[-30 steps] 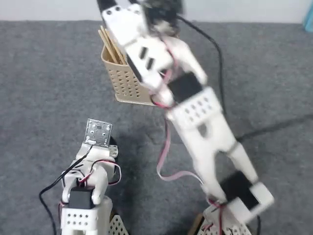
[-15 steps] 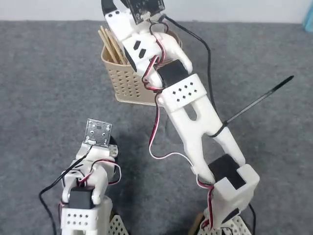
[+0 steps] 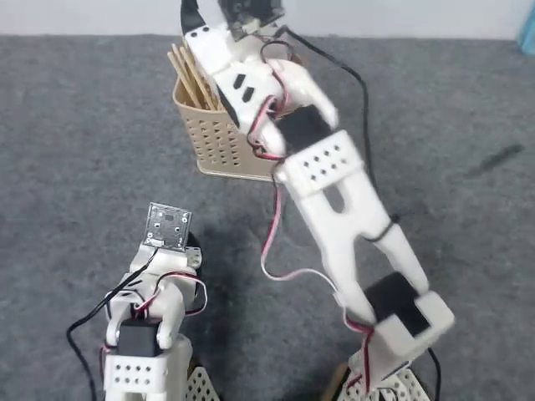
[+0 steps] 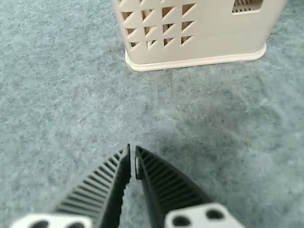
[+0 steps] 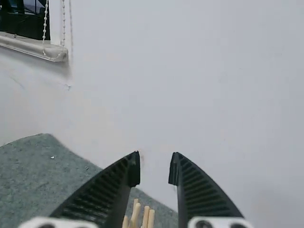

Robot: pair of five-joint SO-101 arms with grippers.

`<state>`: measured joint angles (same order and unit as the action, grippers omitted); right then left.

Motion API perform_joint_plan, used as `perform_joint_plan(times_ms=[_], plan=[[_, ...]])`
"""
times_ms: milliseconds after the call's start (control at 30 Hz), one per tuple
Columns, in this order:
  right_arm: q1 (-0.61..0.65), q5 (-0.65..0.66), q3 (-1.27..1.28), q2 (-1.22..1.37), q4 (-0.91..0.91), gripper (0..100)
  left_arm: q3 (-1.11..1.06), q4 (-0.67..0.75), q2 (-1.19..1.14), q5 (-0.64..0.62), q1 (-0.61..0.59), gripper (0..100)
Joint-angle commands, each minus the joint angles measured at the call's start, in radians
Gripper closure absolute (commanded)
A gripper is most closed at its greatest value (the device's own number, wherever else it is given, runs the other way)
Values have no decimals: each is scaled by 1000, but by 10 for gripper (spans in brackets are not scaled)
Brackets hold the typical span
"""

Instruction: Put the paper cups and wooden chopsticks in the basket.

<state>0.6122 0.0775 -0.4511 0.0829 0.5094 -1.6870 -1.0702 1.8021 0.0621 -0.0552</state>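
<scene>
Clearly the chopsticks (image 3: 188,75) stand on end in the basket (image 3: 219,142) on the grey surface (image 3: 84,125). The right tool (image 5: 154,171), parted and empty, hangs just above them, far nearer than the left tool (image 4: 132,156), which is pinched together on nothing.

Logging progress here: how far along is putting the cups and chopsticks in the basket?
Done: wooden chopsticks stand in the basket. In hand: nothing; the right gripper is open above it, the left gripper shut and empty. Left: unclear, since the right arm hides any paper cups inside.
</scene>
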Motion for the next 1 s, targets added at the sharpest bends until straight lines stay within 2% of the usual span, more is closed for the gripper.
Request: perform_joint_plan(times_ms=[0,67,200,333,500,600,700,833,967], plan=[[-19,15,-11,-188,166,983,2,34,21,3,-2,988],[-48,-12,-9,-248,259,980,2,34,21,3,-2,988],[-116,-158,-9,-372,423,990,4,34,21,3,-2,988],[-205,-169,-8,-478,613,992,5,34,21,-46,0,988],[-334,-178,-8,-595,851,992,5,34,21,-48,6,988],[-410,-259,-8,-657,997,992,5,32,21,-46,8,988],[-484,-279,-5,-705,1153,992,5,32,21,-46,8,988],[-591,-281,132,-805,1204,992,4,31,21,-46,8,988],[-648,-272,408,-1040,1109,992,4,28,21,-44,9,988]])
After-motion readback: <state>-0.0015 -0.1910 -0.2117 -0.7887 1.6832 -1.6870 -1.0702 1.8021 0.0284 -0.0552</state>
